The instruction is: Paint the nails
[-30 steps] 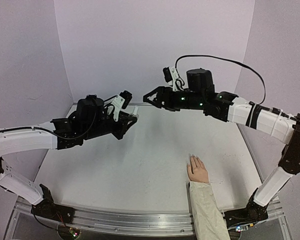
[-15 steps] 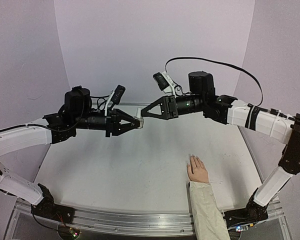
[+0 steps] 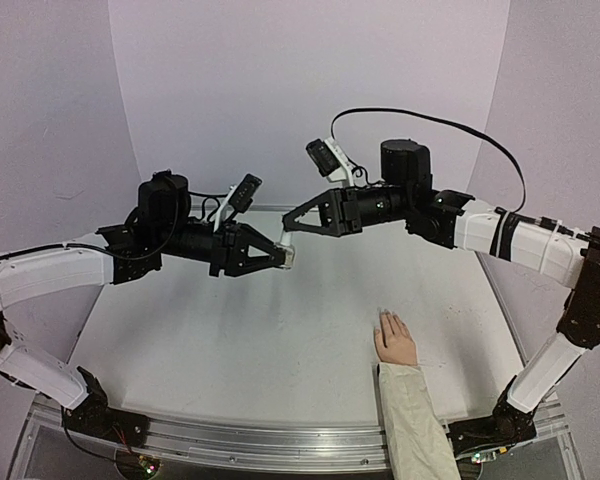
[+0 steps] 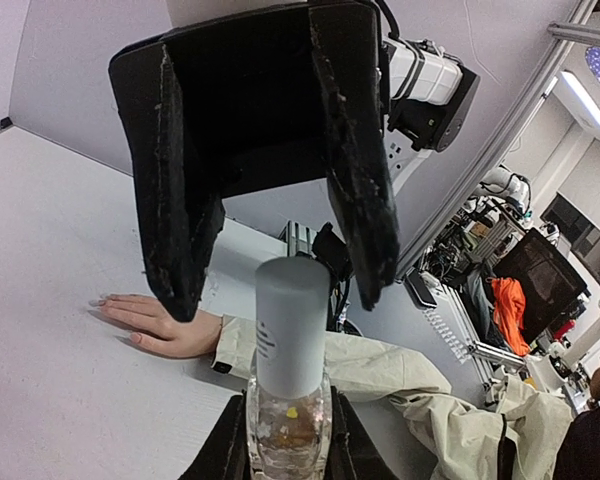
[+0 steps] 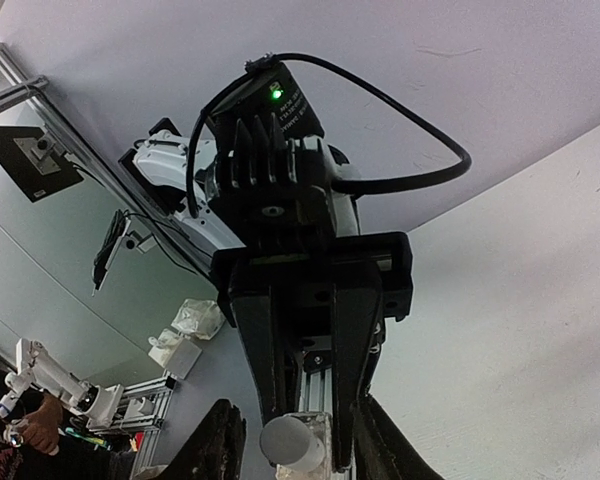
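Our left jaws were shut on the bottle (image 4: 288, 425). They gripped its clear body and held it up in the air over the worktop (image 3: 230, 340). Our right jaws were wide open, one on each side of the cap (image 4: 291, 325), and they did not touch it. So the cap was on the bottle.

The hand (image 3: 394, 340) lay flat on the worktop, near the front edge on our right side, well apart from the bottle. Its nails (image 4: 98, 301) were at the tips of the fingers. They were too small for us to see well, and we saw no paint on them.

We think we were only at the start. The cap had to be gripped and taken off first. Then every nail had to be painted.
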Controlling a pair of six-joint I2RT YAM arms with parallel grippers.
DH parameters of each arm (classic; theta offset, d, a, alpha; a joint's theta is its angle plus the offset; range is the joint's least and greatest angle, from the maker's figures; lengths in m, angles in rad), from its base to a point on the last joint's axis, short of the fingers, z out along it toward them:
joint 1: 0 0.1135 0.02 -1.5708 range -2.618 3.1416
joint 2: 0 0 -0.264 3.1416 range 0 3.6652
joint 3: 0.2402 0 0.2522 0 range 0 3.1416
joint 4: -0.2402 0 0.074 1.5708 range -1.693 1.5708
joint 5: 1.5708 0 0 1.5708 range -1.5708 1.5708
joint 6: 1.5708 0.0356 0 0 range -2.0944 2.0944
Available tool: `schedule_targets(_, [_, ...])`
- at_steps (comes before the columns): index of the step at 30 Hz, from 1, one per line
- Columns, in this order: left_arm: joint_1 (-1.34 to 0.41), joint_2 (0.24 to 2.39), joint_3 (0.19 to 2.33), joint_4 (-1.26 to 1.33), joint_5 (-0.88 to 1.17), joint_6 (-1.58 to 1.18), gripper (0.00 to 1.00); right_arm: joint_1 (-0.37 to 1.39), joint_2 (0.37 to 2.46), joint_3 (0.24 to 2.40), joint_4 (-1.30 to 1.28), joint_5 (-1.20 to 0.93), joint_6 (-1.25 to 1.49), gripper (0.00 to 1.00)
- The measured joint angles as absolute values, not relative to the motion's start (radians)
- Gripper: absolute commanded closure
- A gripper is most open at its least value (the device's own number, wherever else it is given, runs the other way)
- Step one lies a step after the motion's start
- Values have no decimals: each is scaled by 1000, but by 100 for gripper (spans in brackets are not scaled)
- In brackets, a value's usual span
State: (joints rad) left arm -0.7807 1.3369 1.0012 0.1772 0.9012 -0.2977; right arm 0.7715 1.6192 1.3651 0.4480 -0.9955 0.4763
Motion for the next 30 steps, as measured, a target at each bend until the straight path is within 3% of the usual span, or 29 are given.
schedule_targets(10, [-781, 1345, 1012, 185, 914, -308, 100, 780, 1630, 1365, 468, -1035, 480, 62])
schedule_targets(21, [-781, 1345, 1013, 184, 912, -316, 100, 788, 1653, 1365, 474, -1051, 488, 85])
schedule_targets(24, [-781, 1344, 1013, 184, 867, -334, 100, 788, 1654, 1365, 481, -1026, 470, 100])
schedule_targets(30, [-801, 1327, 996, 181, 625, -276, 100, 778, 1663, 1366, 480, -893, 449, 100])
